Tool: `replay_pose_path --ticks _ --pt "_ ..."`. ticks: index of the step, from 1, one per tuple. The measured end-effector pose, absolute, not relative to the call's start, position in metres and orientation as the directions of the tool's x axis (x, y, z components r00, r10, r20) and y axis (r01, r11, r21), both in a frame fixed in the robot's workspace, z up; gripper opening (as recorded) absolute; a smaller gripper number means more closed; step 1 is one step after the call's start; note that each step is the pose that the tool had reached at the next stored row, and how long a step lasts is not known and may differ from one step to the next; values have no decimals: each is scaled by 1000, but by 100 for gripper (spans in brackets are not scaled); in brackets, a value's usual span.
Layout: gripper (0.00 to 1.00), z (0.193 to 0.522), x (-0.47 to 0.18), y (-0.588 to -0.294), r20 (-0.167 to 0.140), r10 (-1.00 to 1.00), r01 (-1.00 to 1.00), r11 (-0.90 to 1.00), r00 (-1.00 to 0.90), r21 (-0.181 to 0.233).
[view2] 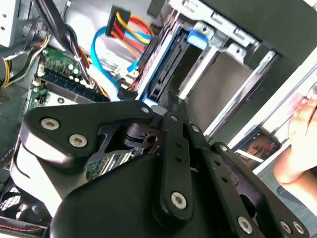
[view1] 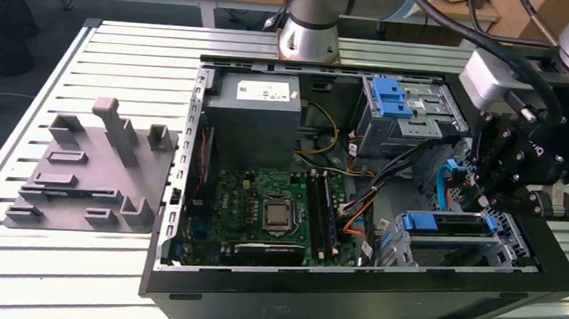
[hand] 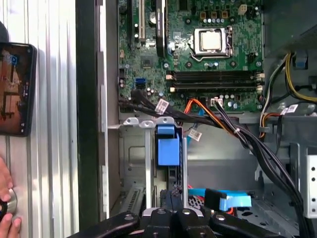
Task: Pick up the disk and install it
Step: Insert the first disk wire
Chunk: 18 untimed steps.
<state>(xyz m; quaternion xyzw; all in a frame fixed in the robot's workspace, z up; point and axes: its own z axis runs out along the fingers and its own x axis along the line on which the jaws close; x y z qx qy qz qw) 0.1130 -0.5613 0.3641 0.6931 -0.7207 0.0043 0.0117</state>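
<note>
Gripper [view2: 171,106] matt black metal links, bright screws. Computer case [view1: 355,301] matt black outside, dull grey sheet metal inside. Drive cage [view1: 457,240] bare metal, blue plastic latch [hand: 167,146]. Table [view1: 61,264] ribbed, satin aluminium.

open case top free, cables [view1: 387,173] cross middle, drive cages [view1: 411,108] crowd exterior view's right

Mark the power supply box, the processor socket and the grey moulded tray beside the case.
power supply box [view1: 256,132], exterior view, its bare grey face.
processor socket [hand: 212,41], first wrist view, its metal centre.
grey moulded tray [view1: 79,200], exterior view, its flat base.
</note>
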Motion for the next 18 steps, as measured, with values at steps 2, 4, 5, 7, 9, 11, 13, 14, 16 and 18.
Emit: replay_pose_path --ticks 2,4,5,7,9,11,13,14,16,18 --pt "12 364 117 -560 23 -999 -999 39 -39 10" --pt "12 364 119 -556 23 -999 -999 39 -39 10" --pt "12 364 120 -553 23 -999 -999 39 -39 10" --pt "12 364 122 -549 23 -999 -999 39 -39 10" --pt "12 364 124 -545 23 -999 -999 39 -39 10" --pt "12 364 125 -542 23 -999 -999 39 -39 9" --pt "12 364 125 -538 23 -999 -999 39 -39 9" --pt "12 364 125 -536 23 -999 -999 39 -39 9" --pt "13 363 125 -535 23 -999 -999 39 -39 9" --pt "13 362 125 -534 23 -999 -999 39 -39 9"
